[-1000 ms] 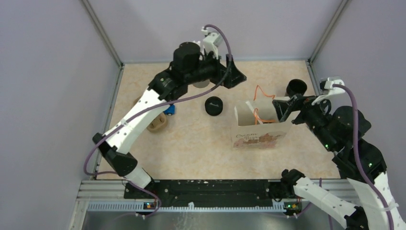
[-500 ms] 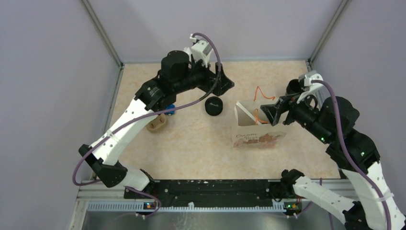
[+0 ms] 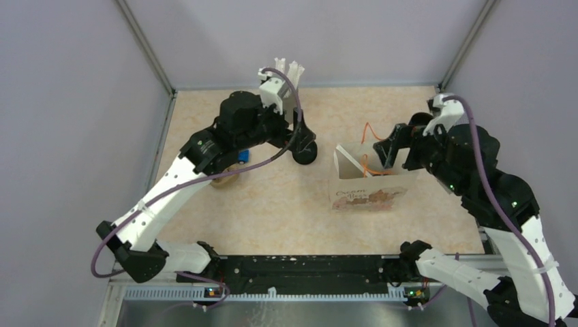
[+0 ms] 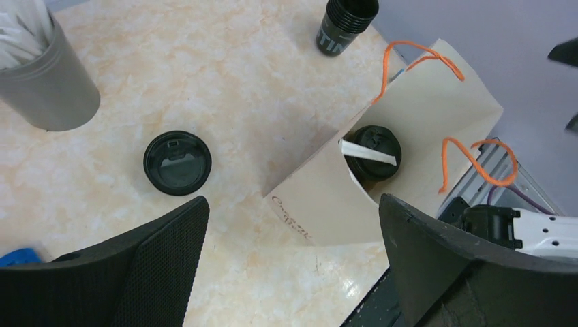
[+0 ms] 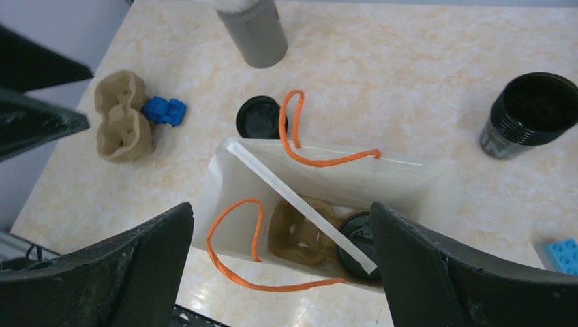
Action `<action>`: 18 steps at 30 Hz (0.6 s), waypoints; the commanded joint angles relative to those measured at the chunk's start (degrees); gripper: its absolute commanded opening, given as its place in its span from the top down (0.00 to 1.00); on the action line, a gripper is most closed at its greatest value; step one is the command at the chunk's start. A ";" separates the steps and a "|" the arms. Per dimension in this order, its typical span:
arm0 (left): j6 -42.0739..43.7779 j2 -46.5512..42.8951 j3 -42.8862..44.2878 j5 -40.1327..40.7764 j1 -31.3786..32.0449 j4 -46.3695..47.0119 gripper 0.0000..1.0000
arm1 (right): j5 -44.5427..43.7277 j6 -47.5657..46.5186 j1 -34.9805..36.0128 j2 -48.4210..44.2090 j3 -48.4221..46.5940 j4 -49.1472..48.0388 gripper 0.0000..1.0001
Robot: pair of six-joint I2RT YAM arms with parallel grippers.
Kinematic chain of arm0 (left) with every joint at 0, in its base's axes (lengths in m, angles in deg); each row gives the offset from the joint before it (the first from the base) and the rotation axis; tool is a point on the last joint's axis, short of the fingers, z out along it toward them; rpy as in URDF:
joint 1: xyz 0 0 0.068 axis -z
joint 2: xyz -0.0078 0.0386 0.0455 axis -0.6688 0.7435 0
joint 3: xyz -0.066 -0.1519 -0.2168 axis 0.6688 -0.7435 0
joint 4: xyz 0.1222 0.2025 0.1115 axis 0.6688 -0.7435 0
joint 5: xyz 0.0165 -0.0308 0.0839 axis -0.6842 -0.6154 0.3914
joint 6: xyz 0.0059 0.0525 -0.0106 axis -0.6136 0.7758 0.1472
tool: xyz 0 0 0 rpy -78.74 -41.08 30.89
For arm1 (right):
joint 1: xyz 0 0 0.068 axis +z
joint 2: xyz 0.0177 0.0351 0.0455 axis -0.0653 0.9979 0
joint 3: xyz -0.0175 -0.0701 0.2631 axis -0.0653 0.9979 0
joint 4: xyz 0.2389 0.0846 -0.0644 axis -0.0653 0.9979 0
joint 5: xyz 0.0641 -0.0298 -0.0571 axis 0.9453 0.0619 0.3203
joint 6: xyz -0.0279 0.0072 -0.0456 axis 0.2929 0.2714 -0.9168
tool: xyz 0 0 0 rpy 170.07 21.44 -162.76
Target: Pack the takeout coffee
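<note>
A black open cup (image 5: 528,116) with pale print on its side stands on the table beyond the paper bag (image 5: 354,174); it also shows in the left wrist view (image 4: 344,24). My right arm hides it in the top view. Inside the bag (image 3: 371,184) a second black cup with a lid (image 5: 354,245) sits in a brown carrier (image 5: 300,235), a white straw (image 5: 307,208) lying across it. My right gripper (image 5: 281,211) is open and empty above the bag. My left gripper (image 4: 293,225) is open and empty, above a loose black lid (image 4: 177,162) on the table.
A grey holder of white straws (image 5: 255,30) stands at the back. A second brown carrier (image 5: 123,126) and a blue toy (image 5: 163,109) lie at the left. A blue brick (image 5: 562,255) lies right of the bag. Orange bag handles (image 5: 320,157) stick out.
My left gripper has swung left and nearer, from the far middle to over the loose lid. My right gripper has stayed over the bag, now covering the open cup in the top view.
</note>
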 commanded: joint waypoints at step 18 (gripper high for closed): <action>-2.15 -22.00 -10.35 4.94 -0.22 3.16 0.01 | -12.57 9.56 -0.57 -8.14 -7.04 4.89 0.01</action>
